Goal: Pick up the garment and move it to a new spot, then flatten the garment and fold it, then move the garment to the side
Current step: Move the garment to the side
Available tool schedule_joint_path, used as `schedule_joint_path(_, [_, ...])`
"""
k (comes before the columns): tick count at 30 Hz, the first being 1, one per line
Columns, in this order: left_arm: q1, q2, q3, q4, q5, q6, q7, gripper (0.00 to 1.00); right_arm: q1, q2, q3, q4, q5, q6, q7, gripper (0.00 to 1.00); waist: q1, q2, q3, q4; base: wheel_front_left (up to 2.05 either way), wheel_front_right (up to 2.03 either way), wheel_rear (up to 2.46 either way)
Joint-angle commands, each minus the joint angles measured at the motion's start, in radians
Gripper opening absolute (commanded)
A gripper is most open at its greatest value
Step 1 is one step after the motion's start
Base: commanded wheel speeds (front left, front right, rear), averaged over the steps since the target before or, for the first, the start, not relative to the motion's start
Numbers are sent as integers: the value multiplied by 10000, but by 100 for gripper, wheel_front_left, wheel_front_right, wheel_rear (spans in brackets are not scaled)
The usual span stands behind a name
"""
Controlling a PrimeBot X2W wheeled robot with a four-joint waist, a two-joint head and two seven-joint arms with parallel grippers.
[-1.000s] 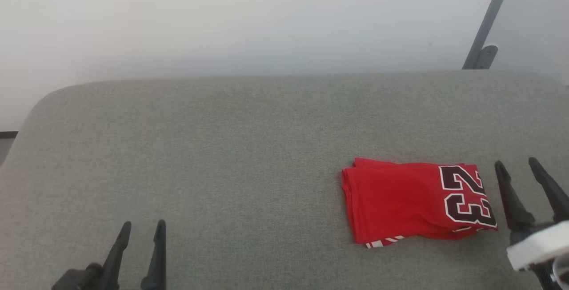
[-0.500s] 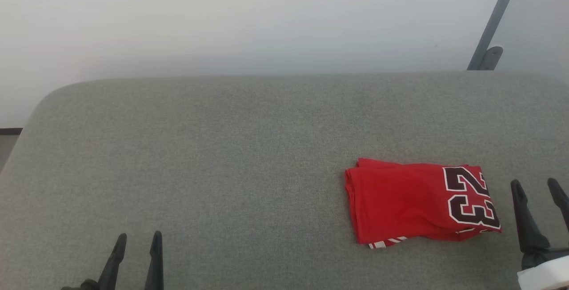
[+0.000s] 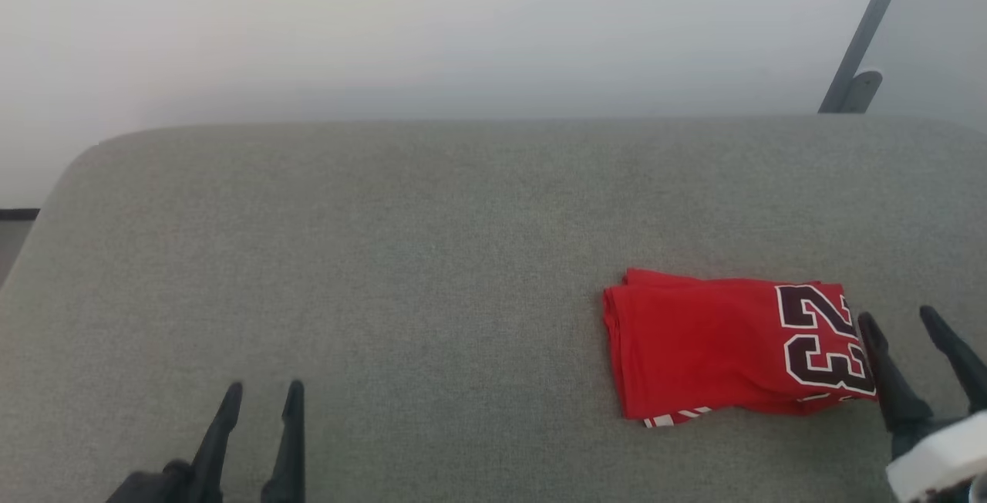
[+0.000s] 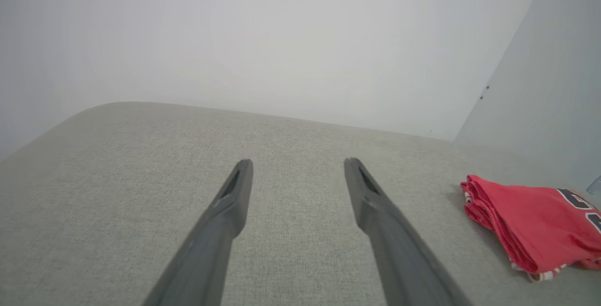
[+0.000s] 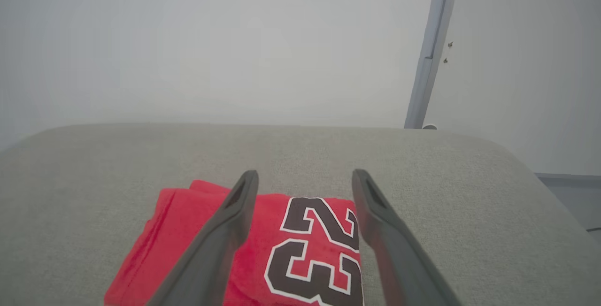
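Note:
The garment (image 3: 725, 345) is a folded red shirt with a black 23 outlined in white. It lies on the right part of the grey cushion (image 3: 432, 256), a strip of red-and-white trim showing at its near edge. My right gripper (image 3: 897, 315) is open at the garment's right end, its left finger (image 3: 883, 372) overlapping the numbered edge. In the right wrist view the gripper (image 5: 305, 173) stands over the number on the garment (image 5: 305, 245), with nothing held. My left gripper (image 3: 264, 387) is open at the lower left, far from the garment (image 4: 530, 221), and open too in the left wrist view (image 4: 298, 161).
A white wall rises behind the cushion's rounded far edge. A grey metal bar (image 3: 864, 32) leans at the back right. The cushion's rounded left corner (image 3: 85, 163) drops off towards the floor. The cushion's right edge (image 5: 540, 184) drops to the floor.
The right gripper drew back towards me, then shifted left until its left finger overlaps the garment's numbered end. The left gripper dipped and came back up. The head view shifted slightly.

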Motion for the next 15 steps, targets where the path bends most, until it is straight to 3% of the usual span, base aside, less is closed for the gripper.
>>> schedule_joint_path(1, [-276,-16,-61,9,4,-14,-44,100,-303,-185,45,31,-67,1,316,100,0,-1,166,-1,0,0,0])
schedule_joint_path(15, [-3022,361,-1230,648,-244,-14,-44,100,-3260,-2777,1555,1195,1542,1,6158,100,0,-1,2532,278,0,0,0])
